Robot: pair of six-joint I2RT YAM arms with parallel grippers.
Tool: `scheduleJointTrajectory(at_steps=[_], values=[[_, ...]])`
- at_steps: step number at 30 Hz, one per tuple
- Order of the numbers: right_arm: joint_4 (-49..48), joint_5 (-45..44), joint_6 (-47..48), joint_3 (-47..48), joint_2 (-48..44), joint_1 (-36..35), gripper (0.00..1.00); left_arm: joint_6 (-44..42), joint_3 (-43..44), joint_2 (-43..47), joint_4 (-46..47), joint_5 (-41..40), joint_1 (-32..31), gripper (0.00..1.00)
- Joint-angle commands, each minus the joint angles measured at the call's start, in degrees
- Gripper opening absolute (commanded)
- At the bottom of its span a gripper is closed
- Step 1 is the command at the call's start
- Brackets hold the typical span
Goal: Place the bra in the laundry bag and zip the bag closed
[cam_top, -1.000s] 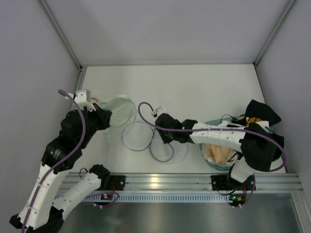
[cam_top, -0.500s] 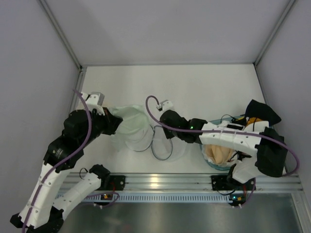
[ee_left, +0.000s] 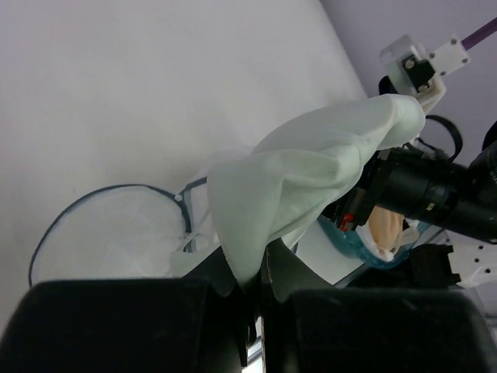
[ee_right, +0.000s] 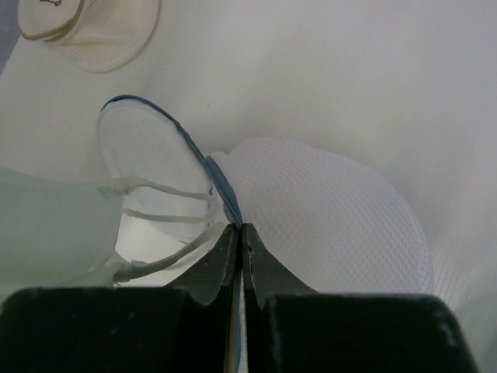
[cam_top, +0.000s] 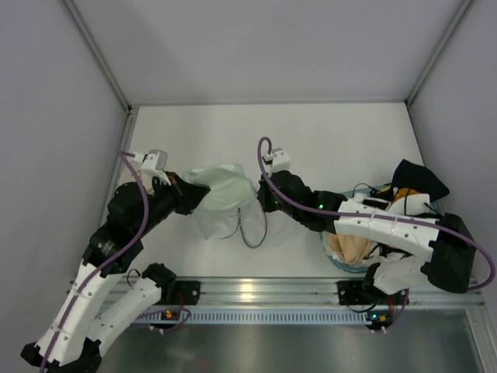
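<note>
bra (cam_top: 221, 193), pale green mesh, is held over the left side of the laundry bag (cam_top: 241, 229) on the tabletop and is not yet inside. bagging and zipping both look left to do. left tool (ee_left: 252, 294), left of the bag, is clamped on the bra's edge. right tool (ee_right: 239, 229), right of the bag, is pinched together on the bag's dark wire rim.

A robotics lab test cell, seen from above. A bare white tabletop (cam_top: 326, 140) is boxed in by plain grey panel walls (cam_top: 256, 47) joined with metal corner posts (cam_top: 97, 54). Two white-and-black robot arms, left (cam_top: 116, 233) and right (cam_top: 373, 221), are bolted to an aluminium rail (cam_top: 264, 291) along the near edge, and purple cables (cam_top: 140, 202) loop along them.
</note>
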State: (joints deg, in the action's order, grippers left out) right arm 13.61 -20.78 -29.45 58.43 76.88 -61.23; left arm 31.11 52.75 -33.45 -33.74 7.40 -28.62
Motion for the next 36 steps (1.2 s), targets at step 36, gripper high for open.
scheduleJointTrajectory(at_steps=[36], values=[[-10.87, 8.54, -9.39, -6.31, -6.65, 6.83, 0.00, 5.63, -13.57, -33.94, 33.21, -21.11, -24.63, 0.00]])
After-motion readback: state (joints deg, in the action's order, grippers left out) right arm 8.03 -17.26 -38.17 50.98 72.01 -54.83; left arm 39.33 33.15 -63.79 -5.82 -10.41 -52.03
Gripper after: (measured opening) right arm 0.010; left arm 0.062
